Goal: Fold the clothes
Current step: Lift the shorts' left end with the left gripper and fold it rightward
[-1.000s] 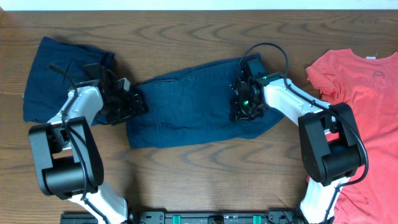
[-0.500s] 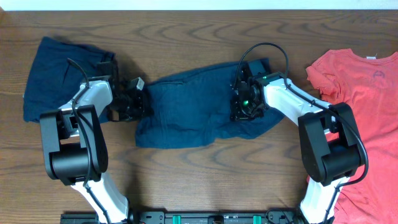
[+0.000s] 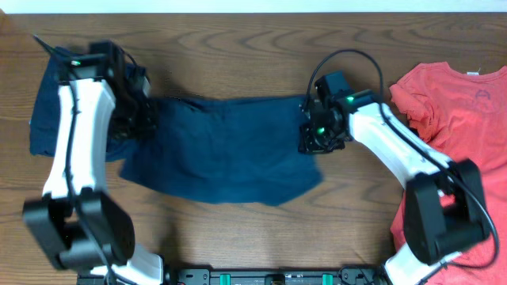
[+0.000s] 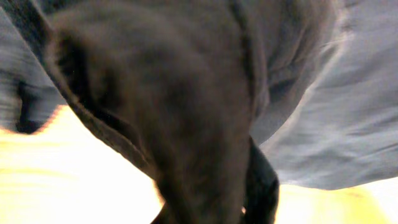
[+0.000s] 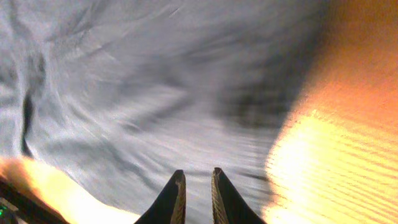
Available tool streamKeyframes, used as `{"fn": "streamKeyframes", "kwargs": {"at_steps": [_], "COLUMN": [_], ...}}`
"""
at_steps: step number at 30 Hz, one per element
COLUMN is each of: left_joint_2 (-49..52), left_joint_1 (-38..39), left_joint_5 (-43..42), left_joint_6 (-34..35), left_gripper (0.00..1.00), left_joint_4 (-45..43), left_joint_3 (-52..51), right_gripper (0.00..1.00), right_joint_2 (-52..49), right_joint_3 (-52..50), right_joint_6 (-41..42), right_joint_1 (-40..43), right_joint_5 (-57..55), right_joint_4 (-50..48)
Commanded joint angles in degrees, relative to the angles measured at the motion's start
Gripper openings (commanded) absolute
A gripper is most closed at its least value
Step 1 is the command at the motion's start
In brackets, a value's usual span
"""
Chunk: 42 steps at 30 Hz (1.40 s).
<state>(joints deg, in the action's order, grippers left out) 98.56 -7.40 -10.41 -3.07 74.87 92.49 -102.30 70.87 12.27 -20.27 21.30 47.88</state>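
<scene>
Stretching the navy shorts [image 3: 222, 154] out wide over the middle of the brown wooden table [image 3: 238, 47], between the two arms. Showing no fold anywhere yet, just one flat, open spread with a wavy near edge. Judging this as the getting-ready step, with every fold waiting to be done. Pulling the far edge into a nearly straight line from one tool to the other.

Clamping the left tool [image 3: 145, 119] shut on the left end of the shorts, with dark cloth hanging right in front of the left wrist camera. Holding the right tool [image 5: 196, 179] at the right end of the shorts, fingers nearly together with only a thin gap. Looking like a pinch on the cloth there, though the close view is blurry.

Holding the shorts up over bare wood with a swirly grain. Leaving a red shirt [image 3: 455, 111] lying flat at the right side, well apart from the shorts, likely waiting its turn. Leaving a second navy garment [image 3: 47, 119] at the far left, just beside the left arm; not able to tell if folded.

Seeing very little of the room: only a pale strip [image 3: 253, 5] past the far edge of the table, and a black rail [image 3: 261, 277] with green bits along the near edge.
</scene>
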Motion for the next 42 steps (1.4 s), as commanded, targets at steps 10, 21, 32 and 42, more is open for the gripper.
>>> {"fn": "streamKeyframes", "kwargs": {"at_steps": [10,21,32,42], "left_joint_2": [0.44,0.44,0.46,6.67], "left_joint_1": [8.61,14.43,17.05,28.35], "left_joint_5": [2.1,2.12,-2.89,-3.08], "left_joint_6": [6.67,10.71,14.43,18.43], "left_gripper": [0.06,0.06,0.06,0.06], "left_joint_4": [-3.63,-6.69,-11.47,-22.6], "left_joint_3": [2.12,2.12,2.1,0.98], "right_gripper": [0.15,0.07,0.01,0.01], "right_joint_2": [-3.02,-14.05,-16.31,-16.31], "right_joint_3": [-0.07,-0.07,-0.07,-0.07], "right_joint_6": [-1.64,-2.19,-0.09,-0.11], "right_joint_1": [-0.9,-1.51,-1.44,-1.44], "right_joint_5": [-0.22,4.59,1.01,-0.28], "right_joint_4": [-6.27,-9.03,-6.54,-6.01]}}
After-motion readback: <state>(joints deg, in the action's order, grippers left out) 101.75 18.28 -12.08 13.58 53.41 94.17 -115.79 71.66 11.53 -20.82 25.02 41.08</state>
